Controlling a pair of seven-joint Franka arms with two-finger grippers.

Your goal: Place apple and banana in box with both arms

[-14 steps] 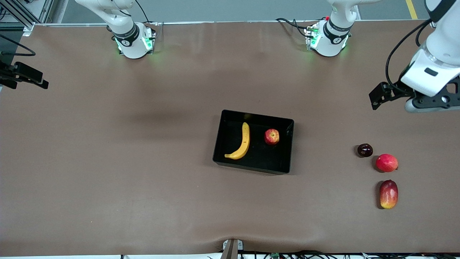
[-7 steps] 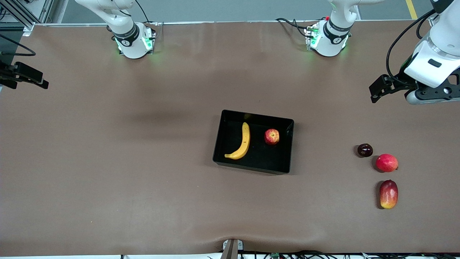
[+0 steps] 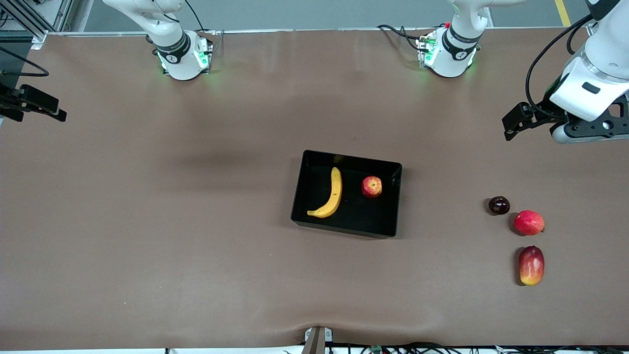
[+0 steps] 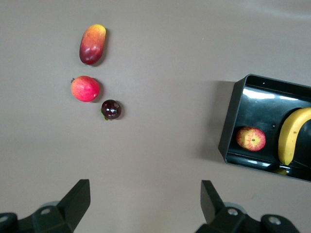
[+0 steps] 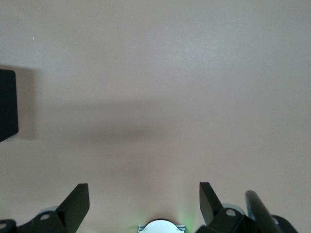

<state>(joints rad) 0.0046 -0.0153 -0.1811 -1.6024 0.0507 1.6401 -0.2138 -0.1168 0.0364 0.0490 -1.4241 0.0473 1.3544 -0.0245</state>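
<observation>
The black box [image 3: 356, 214] sits mid-table. Inside it the yellow banana [image 3: 330, 195] lies toward the right arm's end and the small red apple [image 3: 372, 187] rests beside it, toward the left arm's end. The left wrist view shows both too, the apple [image 4: 250, 139] and the banana [image 4: 291, 137] within the box wall [image 4: 232, 121]. My left gripper [image 4: 145, 199] hangs open and empty over bare table at the left arm's end. My right gripper [image 5: 144, 201] is open and empty over bare table at the right arm's end, with a box corner [image 5: 7, 104] in sight.
Three loose fruits lie at the left arm's end: a dark round fruit [image 3: 499, 205], a smooth pinkish-red fruit [image 3: 528, 222] and an elongated red-yellow fruit [image 3: 531, 265]. The right arm's base [image 5: 160, 228] shows between the right fingers.
The left arm's hand has drifted a little toward the robots' side of the table. The fruits, the box and the right arm have not moved.
</observation>
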